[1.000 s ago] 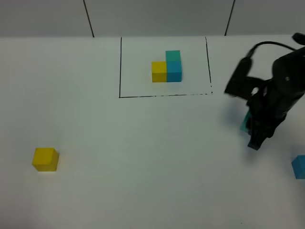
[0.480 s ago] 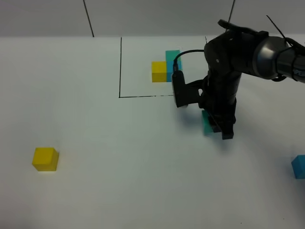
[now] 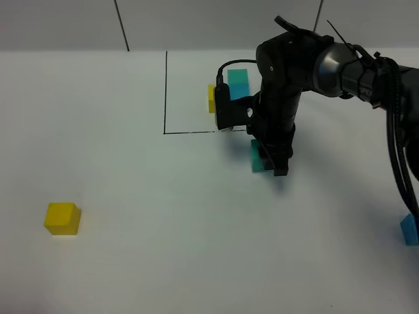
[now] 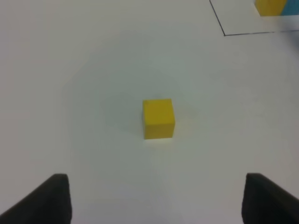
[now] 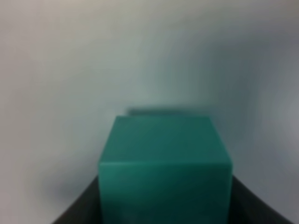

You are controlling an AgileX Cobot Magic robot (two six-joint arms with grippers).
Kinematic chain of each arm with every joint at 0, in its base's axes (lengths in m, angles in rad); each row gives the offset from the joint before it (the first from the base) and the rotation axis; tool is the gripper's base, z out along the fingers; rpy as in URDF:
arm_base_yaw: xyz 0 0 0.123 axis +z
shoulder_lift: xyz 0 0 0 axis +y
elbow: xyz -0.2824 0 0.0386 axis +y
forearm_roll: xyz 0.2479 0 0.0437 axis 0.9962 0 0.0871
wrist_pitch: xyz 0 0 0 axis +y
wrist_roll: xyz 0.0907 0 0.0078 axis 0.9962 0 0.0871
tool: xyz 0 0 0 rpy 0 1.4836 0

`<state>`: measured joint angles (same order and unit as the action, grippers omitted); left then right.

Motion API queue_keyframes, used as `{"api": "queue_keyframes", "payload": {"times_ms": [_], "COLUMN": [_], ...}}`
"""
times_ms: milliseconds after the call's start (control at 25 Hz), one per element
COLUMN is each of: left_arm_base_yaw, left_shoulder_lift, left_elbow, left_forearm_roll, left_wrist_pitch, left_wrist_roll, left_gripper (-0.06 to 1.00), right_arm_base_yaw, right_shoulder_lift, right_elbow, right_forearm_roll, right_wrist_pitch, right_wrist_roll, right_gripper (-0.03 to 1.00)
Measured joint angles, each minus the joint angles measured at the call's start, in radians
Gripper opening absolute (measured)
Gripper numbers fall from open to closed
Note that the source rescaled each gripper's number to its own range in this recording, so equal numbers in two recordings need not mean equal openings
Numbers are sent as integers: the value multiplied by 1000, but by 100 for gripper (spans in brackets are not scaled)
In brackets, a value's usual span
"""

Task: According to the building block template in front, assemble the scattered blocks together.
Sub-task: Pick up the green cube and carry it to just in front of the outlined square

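Observation:
The template is an L of yellow, blue and teal-green cubes inside a thin black rectangle, partly hidden by my right arm. My right gripper is shut on the loose teal-green cube, just in front of the rectangle's front line; the right wrist view shows that cube between the fingers, close over the table. The loose yellow cube sits at the front left. In the left wrist view my left gripper is open, well short of that cube, high over the table. The loose sky-blue cube lies at the right edge.
The white table meets a grey wall at the back. My right arm and its cable reach in from the right across the template's right side. The template's yellow cube and the frame corner show in the left wrist view.
My right gripper has carried the teal-green cube leftward from the right side of the table to just in front of the rectangle. The yellow and blue loose cubes have not moved.

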<state>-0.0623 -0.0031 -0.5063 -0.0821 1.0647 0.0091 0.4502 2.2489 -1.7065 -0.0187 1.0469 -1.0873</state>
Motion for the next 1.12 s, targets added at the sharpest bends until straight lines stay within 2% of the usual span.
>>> {"api": "queue_keyframes", "payload": {"times_ms": [320,1120], "left_arm_base_yaw": [0,0], "left_shoulder_lift": [0,0], "left_elbow": [0,0], "left_forearm_roll": [0,0], "left_wrist_pitch": [0,0], "left_wrist_roll": [0,0], "left_gripper": [62,62], "right_arm_base_yaw": [-1,-53], "right_shoulder_lift": [61,93], "right_elbow": [-101,-118], "right_forearm_roll": [0,86], "right_wrist_pitch": [33,50], "right_wrist_roll": [0,4], "right_gripper": [1,1]}}
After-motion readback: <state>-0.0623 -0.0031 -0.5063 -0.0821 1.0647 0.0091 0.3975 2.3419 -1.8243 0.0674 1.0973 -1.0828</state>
